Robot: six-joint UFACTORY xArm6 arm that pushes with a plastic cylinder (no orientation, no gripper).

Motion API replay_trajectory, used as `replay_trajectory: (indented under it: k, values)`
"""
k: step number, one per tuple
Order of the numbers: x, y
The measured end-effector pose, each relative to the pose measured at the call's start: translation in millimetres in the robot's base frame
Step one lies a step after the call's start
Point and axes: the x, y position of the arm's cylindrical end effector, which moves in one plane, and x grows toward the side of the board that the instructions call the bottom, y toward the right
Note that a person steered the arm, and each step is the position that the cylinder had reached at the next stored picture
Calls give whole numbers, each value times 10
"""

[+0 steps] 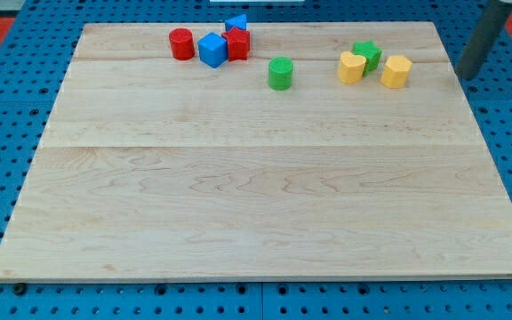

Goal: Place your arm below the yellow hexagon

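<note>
Your matte dark rod's tip (468, 74) sits at the pale wood-grain worktop's (265, 196) right edge, right of the glossy yellow plastic hexagon (396, 71). No fingers fitted.

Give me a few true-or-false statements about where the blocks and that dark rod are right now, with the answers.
1. My tip is right of the yellow hexagon. True.
2. My tip touches the green cylinder. False: it is far off to the view's right.
3. The yellow heart sits left of the yellow hexagon. True.
4. The red cylinder lies at the view's bottom. False: it is near the top.
5. The blue cube is beside the red cylinder. True.
</note>
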Motion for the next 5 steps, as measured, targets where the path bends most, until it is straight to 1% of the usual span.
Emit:
replay_trajectory:
  k: [1,3,4,5]
  values:
    - [-258,-88]
    - [-468,-91]
    - [-579,-303]
    - [155,-584]
